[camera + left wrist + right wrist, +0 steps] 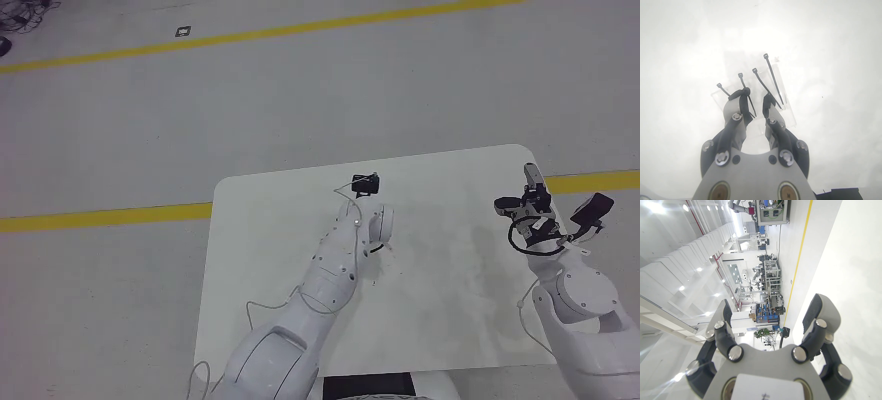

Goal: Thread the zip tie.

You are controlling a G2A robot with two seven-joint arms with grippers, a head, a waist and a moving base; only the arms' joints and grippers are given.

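White worktop (450, 300) in a big bright hall, with four black zip ties (772, 75) laid side by side on a clear tray (789, 117) near its middle. The left jaws are held open right over them, and one pad (743, 102) looks to be touching the second-shortest tie (740, 75). The right jaws are spread wide too, gripping nothing, parked up at the worktop's edge. Probably best if only that one tie gets pinched mid-strap, so the neighbours aren't dragged along.
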